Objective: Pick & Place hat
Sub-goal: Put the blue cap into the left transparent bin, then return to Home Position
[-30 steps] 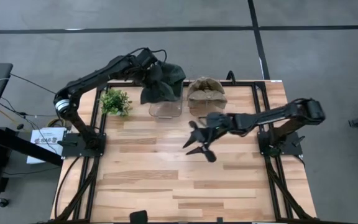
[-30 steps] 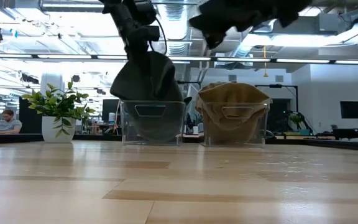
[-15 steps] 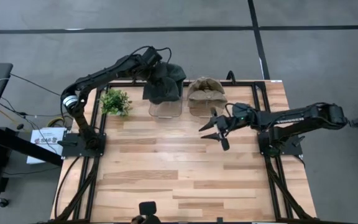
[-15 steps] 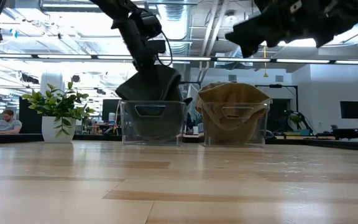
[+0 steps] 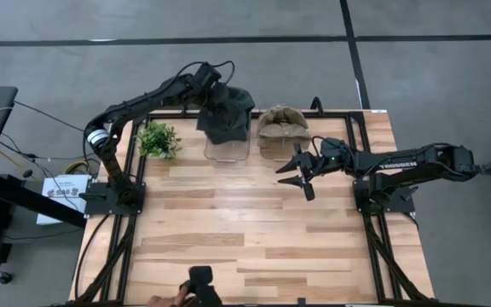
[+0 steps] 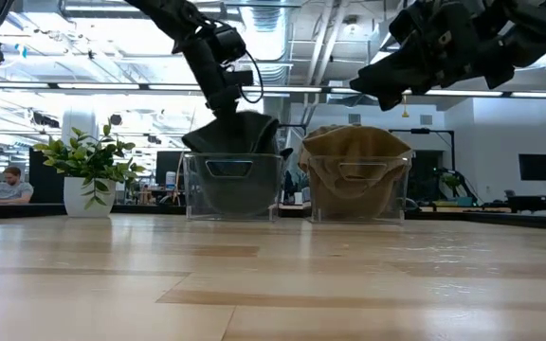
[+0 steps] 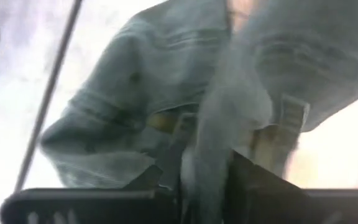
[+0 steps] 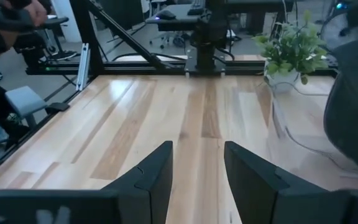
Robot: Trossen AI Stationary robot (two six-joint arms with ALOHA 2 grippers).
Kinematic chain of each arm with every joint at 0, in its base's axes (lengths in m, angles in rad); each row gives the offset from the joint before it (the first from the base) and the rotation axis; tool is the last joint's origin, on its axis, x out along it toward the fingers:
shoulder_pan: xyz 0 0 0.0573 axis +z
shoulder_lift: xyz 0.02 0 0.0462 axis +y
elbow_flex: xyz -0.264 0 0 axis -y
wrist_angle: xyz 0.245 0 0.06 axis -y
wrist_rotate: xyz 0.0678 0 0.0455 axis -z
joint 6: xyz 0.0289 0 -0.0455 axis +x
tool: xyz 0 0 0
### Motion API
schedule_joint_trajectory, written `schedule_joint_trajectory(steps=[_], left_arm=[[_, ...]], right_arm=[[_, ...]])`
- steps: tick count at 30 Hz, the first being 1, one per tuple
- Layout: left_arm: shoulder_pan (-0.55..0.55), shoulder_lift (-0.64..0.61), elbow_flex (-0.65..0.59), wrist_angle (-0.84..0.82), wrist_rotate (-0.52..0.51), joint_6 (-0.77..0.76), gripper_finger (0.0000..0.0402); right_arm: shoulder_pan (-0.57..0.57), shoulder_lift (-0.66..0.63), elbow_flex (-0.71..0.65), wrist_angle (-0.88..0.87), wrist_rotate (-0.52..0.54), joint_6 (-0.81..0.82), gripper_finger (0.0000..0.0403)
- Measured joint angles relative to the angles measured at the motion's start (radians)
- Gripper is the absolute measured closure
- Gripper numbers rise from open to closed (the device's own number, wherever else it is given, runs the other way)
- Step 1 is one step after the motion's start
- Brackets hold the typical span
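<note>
A dark green hat (image 5: 227, 112) hangs from my left gripper (image 5: 208, 92) over the left clear bin (image 5: 227, 147) at the table's far edge; in the low view the hat (image 6: 231, 142) has its lower part down inside that bin (image 6: 233, 188). A tan hat (image 5: 281, 124) lies in the right clear bin (image 6: 358, 189). My right gripper (image 5: 301, 170) is open and empty above the table, just in front of the right bin. My left gripper pinches a bunched fold of the dark hat's cloth (image 7: 207, 155) between its two fingers, coming from above. The hat hangs below the fingers, with its lower part sunk into the left clear bin.
A small potted plant (image 5: 158, 139) stands left of the bins at the far edge. The wooden table (image 5: 254, 239) lies bare in front of the bins. A dark object and a hand (image 5: 196, 286) show at the near edge. A person (image 6: 9, 185) sits in the room behind.
My left gripper has gone down toward the left bin, and the dark hat has sunk into it. My right gripper has drawn back toward the table's right and far side, stopping in front of the right bin.
</note>
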Motion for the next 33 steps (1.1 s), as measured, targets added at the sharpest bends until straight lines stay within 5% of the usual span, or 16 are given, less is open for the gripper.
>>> schedule_joint_trajectory(steps=[9,22,33], left_arm=[[0.016,0.0,-0.083,0.182,-0.1,0.035,0.0282],[0.015,0.0,-0.102,0.319,-0.181,0.061,0.0275],[-0.029,-0.036,-0.102,0.315,-0.53,0.128,0.0263]], right_arm=[[0.0,0.0,0.0,-0.001,-0.002,0.004,0.0269],[0.0,0.0,0.0,-0.014,-0.002,0.007,0.0265],[0.0,0.0,0.0,-0.028,-0.002,0.006,0.0268]])
